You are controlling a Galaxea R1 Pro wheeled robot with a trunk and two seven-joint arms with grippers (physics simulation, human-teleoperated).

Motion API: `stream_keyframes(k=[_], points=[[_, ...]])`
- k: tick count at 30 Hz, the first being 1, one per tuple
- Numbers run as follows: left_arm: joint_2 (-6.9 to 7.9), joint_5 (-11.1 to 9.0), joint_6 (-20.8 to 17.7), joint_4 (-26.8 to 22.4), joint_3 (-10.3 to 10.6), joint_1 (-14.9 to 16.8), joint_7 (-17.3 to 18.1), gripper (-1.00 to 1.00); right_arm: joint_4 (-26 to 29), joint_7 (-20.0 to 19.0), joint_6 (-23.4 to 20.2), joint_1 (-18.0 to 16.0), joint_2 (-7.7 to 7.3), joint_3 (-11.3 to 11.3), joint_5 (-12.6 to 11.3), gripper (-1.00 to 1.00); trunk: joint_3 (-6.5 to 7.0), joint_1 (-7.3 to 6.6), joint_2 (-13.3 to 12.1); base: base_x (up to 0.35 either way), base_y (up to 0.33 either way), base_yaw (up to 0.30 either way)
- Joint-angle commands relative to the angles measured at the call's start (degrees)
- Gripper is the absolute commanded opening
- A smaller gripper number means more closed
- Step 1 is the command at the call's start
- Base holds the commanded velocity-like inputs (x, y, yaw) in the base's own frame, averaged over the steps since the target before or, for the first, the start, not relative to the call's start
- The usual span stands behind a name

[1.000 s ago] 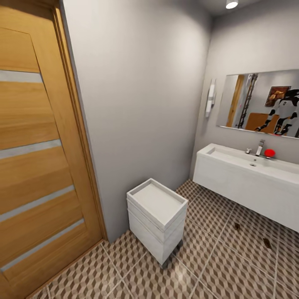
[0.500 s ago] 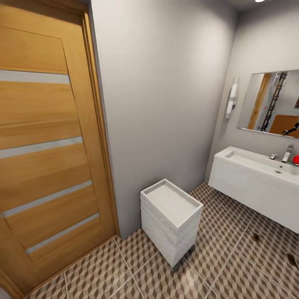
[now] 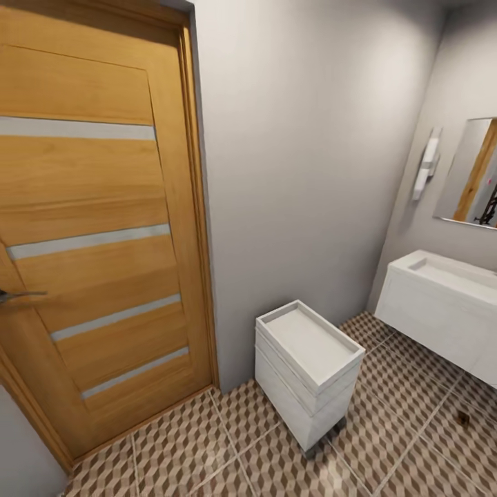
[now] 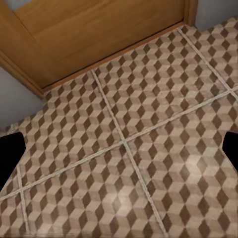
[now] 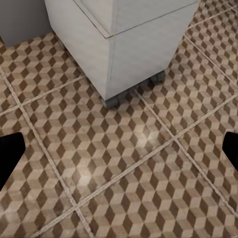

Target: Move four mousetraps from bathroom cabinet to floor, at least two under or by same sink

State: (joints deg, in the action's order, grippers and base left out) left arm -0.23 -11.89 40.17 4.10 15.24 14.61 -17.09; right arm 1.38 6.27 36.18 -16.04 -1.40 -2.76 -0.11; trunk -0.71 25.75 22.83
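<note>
The cube-patterned bathroom floor spreads below me. At the right edge hangs the white sink on its vanity. One small dark-tan thing, probably a mousetrap, lies on the tiles in front of the sink; it is too small to make out details. The orange-brown cabinet is out of view. My left gripper hangs open over bare tiles near the door's foot, its black fingertips far apart. My right gripper is open too, above the floor beside the white unit's castors.
A wooden door with a metal handle fills the left. A small white cube unit with a tray top stands on castors against the grey wall. A mirror hangs over the sink.
The camera has turned left, so the whole picture has slid right. The faucet, red object and a second floor spot have left the view; the door handle has come in.
</note>
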Motion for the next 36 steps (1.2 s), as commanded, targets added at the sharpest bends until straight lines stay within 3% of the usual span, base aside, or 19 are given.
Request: stream_keyframes(k=[1, 36], points=[[-0.04, -0.33, 0.26, 0.21, 0.49, 0.09, -0.14, 1.00, -0.04, 0.32, 0.12, -0.03, -0.01, -0.32, 0.01, 1.00, -0.08, 0.03, 0.09, 0.000, 0.000, 0.254], [-0.02, -0.33, 0.26, 0.21, 0.49, 0.08, -0.14, 1.00, -0.06, 0.32, 0.12, -0.01, 0.01, -0.39, 0.02, 1.00, -0.08, 0.03, 0.09, 0.000, 0.000, 0.255]])
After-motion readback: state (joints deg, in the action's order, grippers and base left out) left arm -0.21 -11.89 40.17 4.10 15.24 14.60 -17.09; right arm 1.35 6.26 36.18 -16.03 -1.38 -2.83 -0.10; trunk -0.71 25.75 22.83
